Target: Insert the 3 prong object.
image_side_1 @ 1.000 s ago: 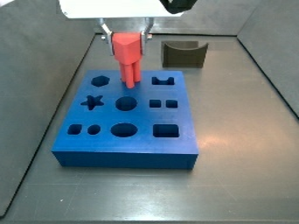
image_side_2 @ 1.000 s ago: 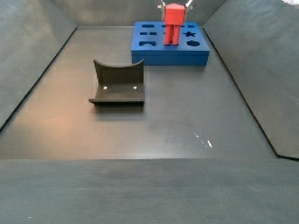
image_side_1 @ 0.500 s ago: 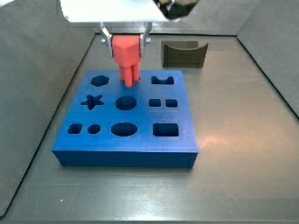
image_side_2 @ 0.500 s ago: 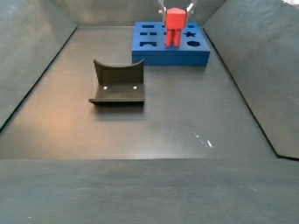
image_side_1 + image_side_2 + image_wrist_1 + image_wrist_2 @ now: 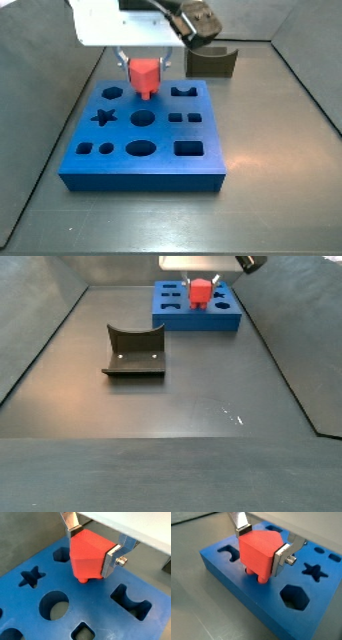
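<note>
My gripper (image 5: 143,62) is shut on the 3 prong object (image 5: 144,80), a red-orange peg held upright. It hangs over the back row of the blue board (image 5: 134,170), between the hexagon hole and the arch-shaped hole. In both wrist views the silver fingers (image 5: 112,559) (image 5: 281,556) clamp the peg (image 5: 88,554) (image 5: 258,554) from two sides. Its prongs (image 5: 261,578) reach down to the board's top face (image 5: 224,567); I cannot tell how deep they sit. In a side view the peg (image 5: 198,292) stands low on the board (image 5: 201,324).
A dark olive curved block (image 5: 211,62) stands behind the board at the back right; it also shows in a side view (image 5: 134,351), on the grey floor apart from the board. Slanted grey walls bound the floor on both sides.
The gripper has moved straight down with the peg, so the prongs now meet the board's top face. The board has shifted slightly and the olive block has not moved.
</note>
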You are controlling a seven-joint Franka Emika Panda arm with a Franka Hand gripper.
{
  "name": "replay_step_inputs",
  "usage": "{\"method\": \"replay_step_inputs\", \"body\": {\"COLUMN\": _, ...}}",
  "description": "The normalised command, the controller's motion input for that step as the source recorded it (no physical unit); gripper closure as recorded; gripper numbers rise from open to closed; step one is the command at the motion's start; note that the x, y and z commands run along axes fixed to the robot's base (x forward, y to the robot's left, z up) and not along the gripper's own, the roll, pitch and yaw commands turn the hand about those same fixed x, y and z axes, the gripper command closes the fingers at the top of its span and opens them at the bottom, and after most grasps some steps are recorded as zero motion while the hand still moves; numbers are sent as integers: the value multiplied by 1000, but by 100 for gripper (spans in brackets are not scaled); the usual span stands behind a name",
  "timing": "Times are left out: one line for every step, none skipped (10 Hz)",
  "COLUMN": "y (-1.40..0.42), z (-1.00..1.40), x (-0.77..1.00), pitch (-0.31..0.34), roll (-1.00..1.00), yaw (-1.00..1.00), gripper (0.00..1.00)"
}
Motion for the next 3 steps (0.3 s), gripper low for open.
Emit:
{"method": "replay_step_inputs", "body": {"y": 3, "z": -337, "x": 0, "pitch": -50, "roll": -19, "yaw": 0, "gripper": 100}}
{"method": "replay_step_inputs", "body": {"y": 109, "z": -29, "x": 0, "pitch": -23, "roll": -121, "yaw": 0, "gripper": 100}}
{"method": "replay_step_inputs", "body": {"y": 9, "z": 0, "x": 11, "pitch": 11, "roll": -11, "yaw": 0, "gripper": 100}}
